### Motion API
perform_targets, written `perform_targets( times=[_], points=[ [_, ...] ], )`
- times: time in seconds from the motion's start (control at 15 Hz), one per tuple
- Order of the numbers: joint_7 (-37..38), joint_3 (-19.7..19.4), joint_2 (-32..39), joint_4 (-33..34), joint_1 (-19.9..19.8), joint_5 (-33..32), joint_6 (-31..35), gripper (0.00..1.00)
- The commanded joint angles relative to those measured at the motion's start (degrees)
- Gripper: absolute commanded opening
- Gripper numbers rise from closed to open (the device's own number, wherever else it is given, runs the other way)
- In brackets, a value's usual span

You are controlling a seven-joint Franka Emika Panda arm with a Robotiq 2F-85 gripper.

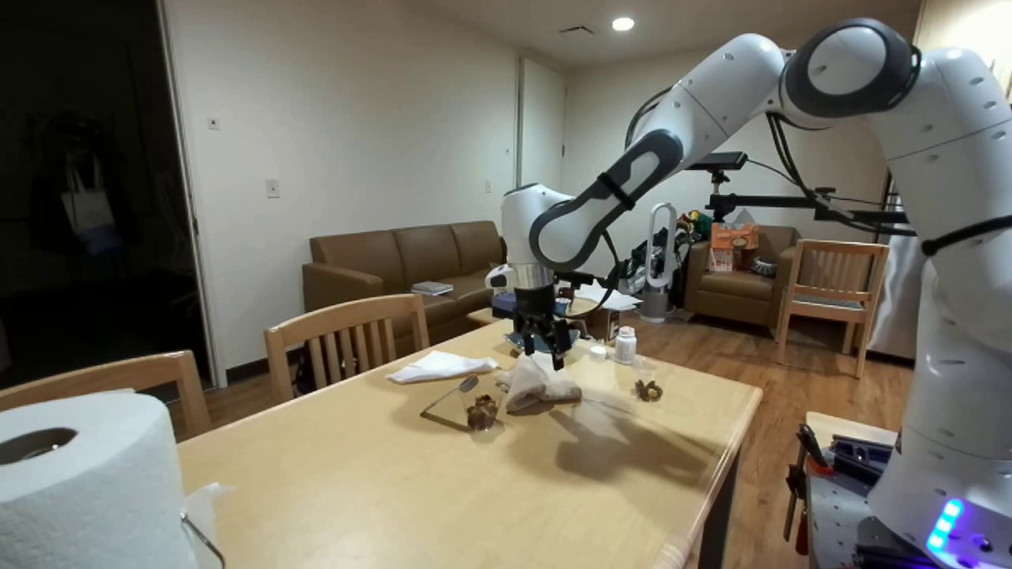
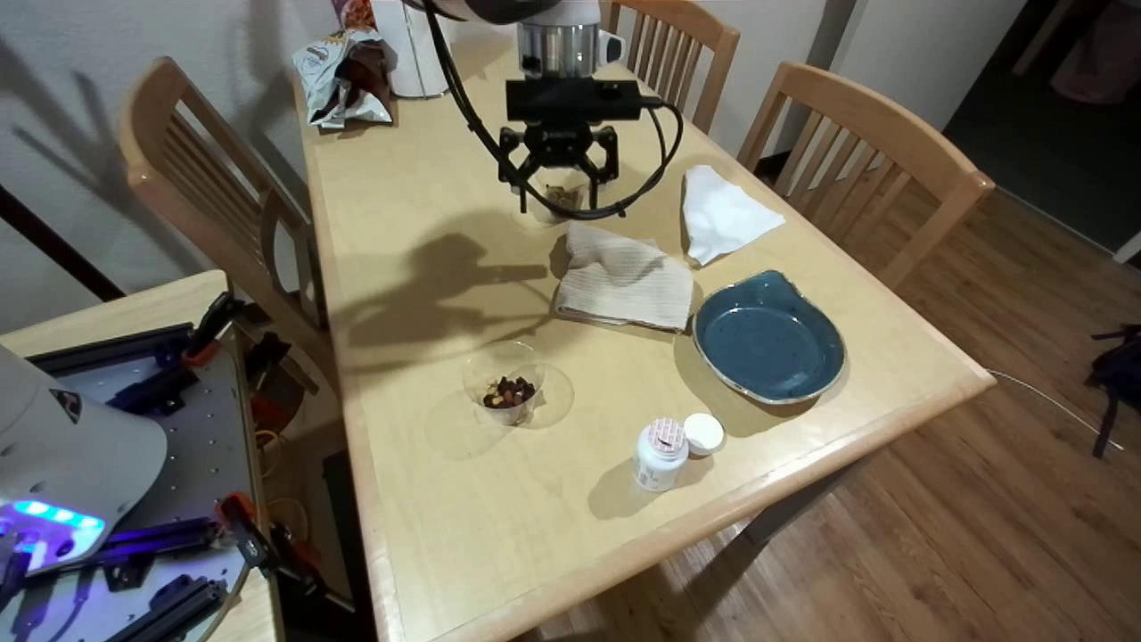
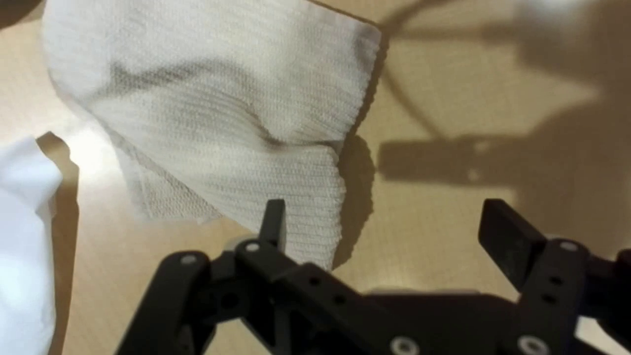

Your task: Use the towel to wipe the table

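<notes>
Hovering above the tan wooden table (image 2: 526, 526), my gripper (image 3: 383, 222) was spread wide, the rumpled ribbed towel (image 3: 222, 113) lay below, upper left in the wrist view, its near end partly hidden by me.

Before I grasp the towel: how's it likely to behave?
Likely floppy: the towel lies in rumpled folds. Probably light for its size, looking like thin cloth. Its ribbed texture suggests it shouldn't be very slippery.
</notes>
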Motion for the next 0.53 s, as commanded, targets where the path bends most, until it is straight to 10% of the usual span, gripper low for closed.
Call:
perform_targets(
  times=[0.0, 0.47],
  points=[
    [-1.93, 0.66, 4.02, 4.23, -1.83, -1.12, 1.25, 1.0],
    [-5.14, 1.8, 7.48, 8.06, -3.12, -0.16, 4.78, 1.0]
  ],
)
